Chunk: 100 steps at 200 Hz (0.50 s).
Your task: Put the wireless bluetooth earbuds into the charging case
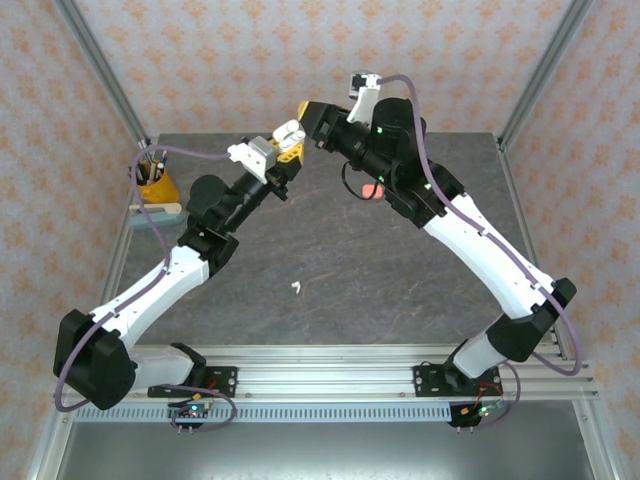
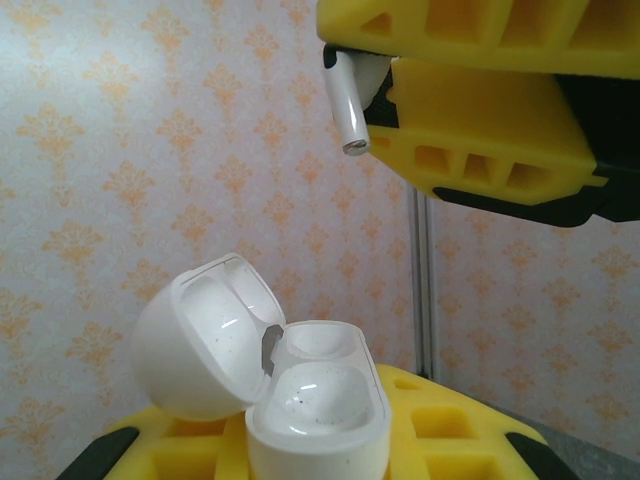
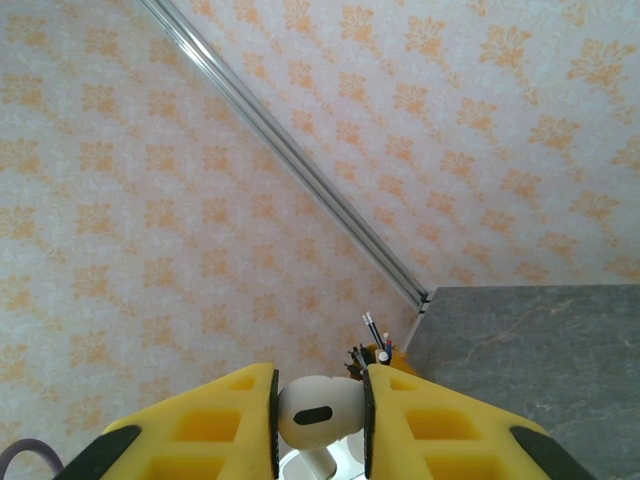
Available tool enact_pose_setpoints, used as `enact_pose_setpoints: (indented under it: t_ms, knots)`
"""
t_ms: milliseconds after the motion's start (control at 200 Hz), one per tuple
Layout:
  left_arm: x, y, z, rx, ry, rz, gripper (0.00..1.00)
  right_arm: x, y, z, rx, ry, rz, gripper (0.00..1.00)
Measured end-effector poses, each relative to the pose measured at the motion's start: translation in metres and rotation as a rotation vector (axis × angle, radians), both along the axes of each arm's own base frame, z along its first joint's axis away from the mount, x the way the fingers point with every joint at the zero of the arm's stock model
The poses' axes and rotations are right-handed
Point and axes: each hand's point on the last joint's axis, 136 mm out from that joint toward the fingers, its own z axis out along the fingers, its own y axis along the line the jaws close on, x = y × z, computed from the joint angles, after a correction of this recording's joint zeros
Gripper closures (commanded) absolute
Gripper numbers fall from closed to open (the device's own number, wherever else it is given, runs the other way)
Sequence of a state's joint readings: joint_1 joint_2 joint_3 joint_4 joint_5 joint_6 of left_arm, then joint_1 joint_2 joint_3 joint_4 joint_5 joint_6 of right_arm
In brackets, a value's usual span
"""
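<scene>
Earbud (image 2: 350,100), white, hung stem-down, pinched in the right jaws, just above the open white case (image 2: 310,395) gripped by the left jaws; another white earbud (image 1: 296,288) lay on the table (image 1: 330,250).

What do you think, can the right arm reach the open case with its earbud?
Probably yes: the right pincer holds the white earbud over the open case in the left pincer, with nothing between them.
</scene>
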<state>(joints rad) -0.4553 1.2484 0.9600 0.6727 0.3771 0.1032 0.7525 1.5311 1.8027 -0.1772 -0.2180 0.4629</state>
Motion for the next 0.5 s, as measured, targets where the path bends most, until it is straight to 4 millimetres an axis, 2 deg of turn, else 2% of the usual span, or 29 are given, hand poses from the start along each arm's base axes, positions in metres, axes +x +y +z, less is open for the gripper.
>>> enact_pose_setpoints:
  t_ms: [500]
  knots:
    - [0.004, -0.002, -0.001, 0.001, 0.003, -0.001, 1.0, -0.003, 0.032, -0.028, -0.009, 0.068, 0.079, 0.75]
